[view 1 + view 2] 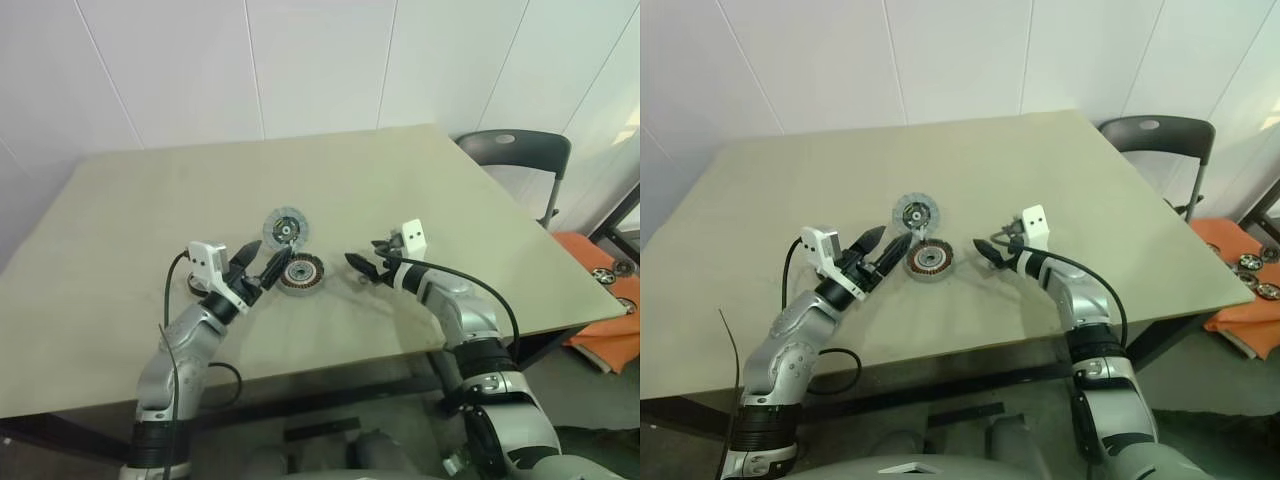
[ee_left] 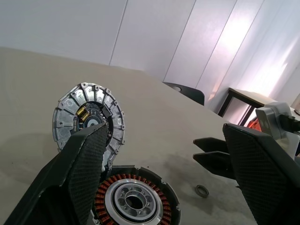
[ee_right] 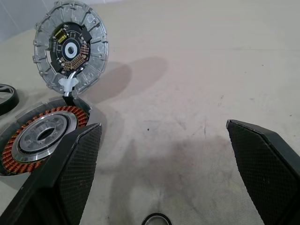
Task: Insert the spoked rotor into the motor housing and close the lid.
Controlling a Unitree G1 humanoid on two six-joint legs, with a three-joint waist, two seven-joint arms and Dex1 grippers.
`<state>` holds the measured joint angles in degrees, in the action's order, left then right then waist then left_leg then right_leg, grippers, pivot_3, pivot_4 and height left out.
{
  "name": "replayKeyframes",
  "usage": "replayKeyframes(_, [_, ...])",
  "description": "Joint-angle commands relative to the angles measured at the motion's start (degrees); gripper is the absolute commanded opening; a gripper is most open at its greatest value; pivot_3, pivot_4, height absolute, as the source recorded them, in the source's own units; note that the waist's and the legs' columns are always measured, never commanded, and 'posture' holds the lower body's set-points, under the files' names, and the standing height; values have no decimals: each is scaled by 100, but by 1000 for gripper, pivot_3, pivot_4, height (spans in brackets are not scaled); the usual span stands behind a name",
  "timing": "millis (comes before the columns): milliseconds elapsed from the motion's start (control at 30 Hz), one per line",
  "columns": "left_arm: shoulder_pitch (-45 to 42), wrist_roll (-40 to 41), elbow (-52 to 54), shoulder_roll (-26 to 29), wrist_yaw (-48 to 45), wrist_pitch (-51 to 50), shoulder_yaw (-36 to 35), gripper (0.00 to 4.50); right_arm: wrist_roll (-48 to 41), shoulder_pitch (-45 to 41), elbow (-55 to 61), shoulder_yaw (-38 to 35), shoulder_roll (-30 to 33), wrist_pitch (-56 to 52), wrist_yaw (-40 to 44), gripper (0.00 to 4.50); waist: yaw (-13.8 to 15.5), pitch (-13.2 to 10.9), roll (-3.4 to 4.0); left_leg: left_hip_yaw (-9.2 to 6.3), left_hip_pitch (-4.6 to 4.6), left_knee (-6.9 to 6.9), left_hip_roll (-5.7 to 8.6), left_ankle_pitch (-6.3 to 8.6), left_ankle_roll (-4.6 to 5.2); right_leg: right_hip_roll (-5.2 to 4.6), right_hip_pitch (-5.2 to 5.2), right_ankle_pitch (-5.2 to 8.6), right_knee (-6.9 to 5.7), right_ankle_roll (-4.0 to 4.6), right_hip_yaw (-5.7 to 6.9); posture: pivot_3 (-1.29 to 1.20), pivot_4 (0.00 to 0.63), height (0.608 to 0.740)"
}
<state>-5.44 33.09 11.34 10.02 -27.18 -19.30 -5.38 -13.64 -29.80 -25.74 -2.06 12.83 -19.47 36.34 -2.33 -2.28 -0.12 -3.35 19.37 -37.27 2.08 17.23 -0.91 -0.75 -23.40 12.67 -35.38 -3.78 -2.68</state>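
Observation:
The motor housing (image 1: 300,273), with its ring of copper coils and silver centre, lies flat on the table's middle. Just beyond it is the lid, a grey disc propped up against the housing's far rim (image 3: 70,47). My left gripper (image 1: 273,249) hovers open at the housing's left side, fingers spread with nothing between them. My right gripper (image 1: 362,251) is open too, a short way right of the housing and apart from it. A black round part (image 3: 5,97) peeks in left of the housing; I cannot tell if it is the spoked rotor.
A small metal ring (image 2: 202,191) lies on the table (image 1: 480,230) below the right gripper's fingers. A dark chair (image 1: 515,150) stands past the table's right corner. An orange cloth (image 1: 600,270) with small parts lies off to the right.

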Motion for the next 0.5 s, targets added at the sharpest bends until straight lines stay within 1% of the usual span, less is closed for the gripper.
replayKeyframes(33, [-150,-22,71,-14,1,126,-47,4184,-18,-210,59,-9,10,109,20,4439,0,0,0,0,0,0,0,0,0,0,0,0,0,0,0,0,0,740])
replayKeyframes(500, [-162,-35,60,-21,27,150,-69,4184,5,-276,-49,3,6,160,30,4439,0,0,0,0,0,0,0,0,0,0,0,0,0,0,0,0,0,740])
